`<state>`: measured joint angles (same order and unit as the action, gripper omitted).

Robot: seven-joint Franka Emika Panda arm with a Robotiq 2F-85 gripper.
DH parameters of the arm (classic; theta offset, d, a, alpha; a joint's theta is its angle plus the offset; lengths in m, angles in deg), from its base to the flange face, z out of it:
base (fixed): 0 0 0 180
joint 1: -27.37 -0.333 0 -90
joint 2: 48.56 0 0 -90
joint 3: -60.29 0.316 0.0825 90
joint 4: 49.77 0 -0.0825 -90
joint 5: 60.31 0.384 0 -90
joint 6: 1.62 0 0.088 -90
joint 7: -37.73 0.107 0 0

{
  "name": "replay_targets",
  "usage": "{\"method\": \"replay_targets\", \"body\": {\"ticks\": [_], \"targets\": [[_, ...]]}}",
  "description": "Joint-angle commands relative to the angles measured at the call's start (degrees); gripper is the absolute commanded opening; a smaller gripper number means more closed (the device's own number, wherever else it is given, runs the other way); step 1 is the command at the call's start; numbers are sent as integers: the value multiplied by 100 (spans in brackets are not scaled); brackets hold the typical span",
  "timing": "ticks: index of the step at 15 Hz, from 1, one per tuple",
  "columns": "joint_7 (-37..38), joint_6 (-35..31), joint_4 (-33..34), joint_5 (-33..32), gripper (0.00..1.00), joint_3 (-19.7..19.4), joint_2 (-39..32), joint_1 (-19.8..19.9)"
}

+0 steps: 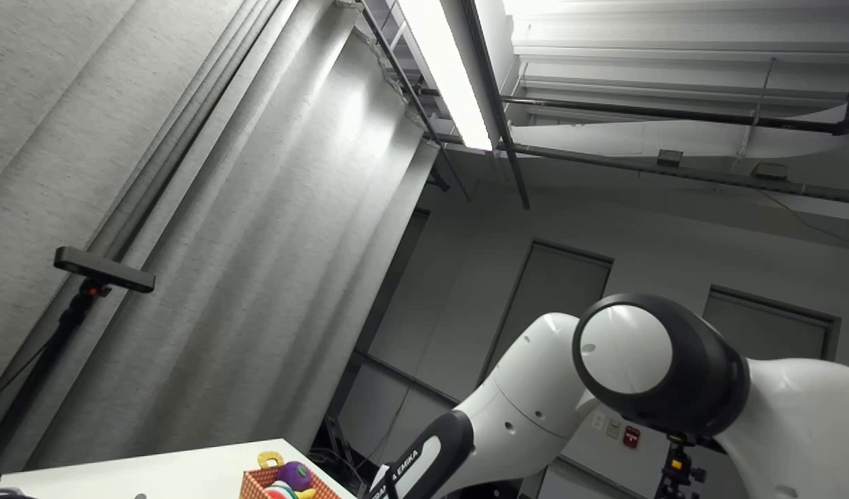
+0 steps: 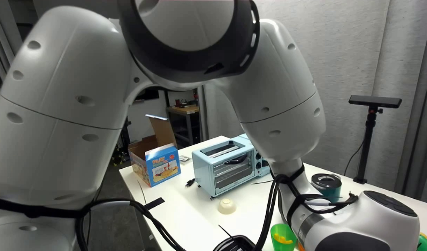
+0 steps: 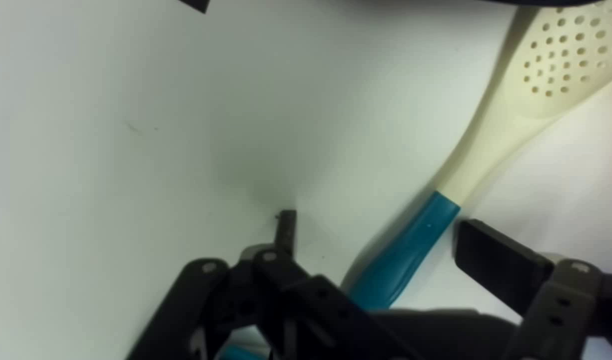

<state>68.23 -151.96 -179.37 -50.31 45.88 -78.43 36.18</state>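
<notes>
In the wrist view a perforated spoon (image 3: 488, 145) with a cream head and a teal handle lies on the white table (image 3: 111, 175). My gripper (image 3: 378, 220) is open, with one black finger on each side of the teal handle. The right finger is close beside the handle; whether it touches cannot be told. The left finger stands well apart from it. The handle's lower end is hidden behind the gripper. A second teal piece (image 3: 240, 353) shows in a gap at the bottom. In both exterior views the gripper's fingers are out of sight.
In an exterior view are a blue toaster oven (image 2: 230, 167), a cardboard box (image 2: 161, 167), a cream bowl (image 2: 227, 206), a green cup (image 2: 283, 240), a teal pot (image 2: 327, 191) and a black tray (image 2: 243, 240). A basket (image 1: 253, 482) of toy food stands near the table's edge.
</notes>
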Motion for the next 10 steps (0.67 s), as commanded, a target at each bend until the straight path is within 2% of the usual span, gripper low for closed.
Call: {"method": "replay_targets", "body": {"ticks": [1,3,4,5,10], "targets": [[-148,-179,166,139,100,-18,-287,28],[-116,-178,192,131,100,-30,-323,-1],[-119,-170,216,144,75,-31,-323,14],[-142,-159,224,154,74,-23,-322,34],[-119,-142,232,168,37,-40,-303,33]]}}
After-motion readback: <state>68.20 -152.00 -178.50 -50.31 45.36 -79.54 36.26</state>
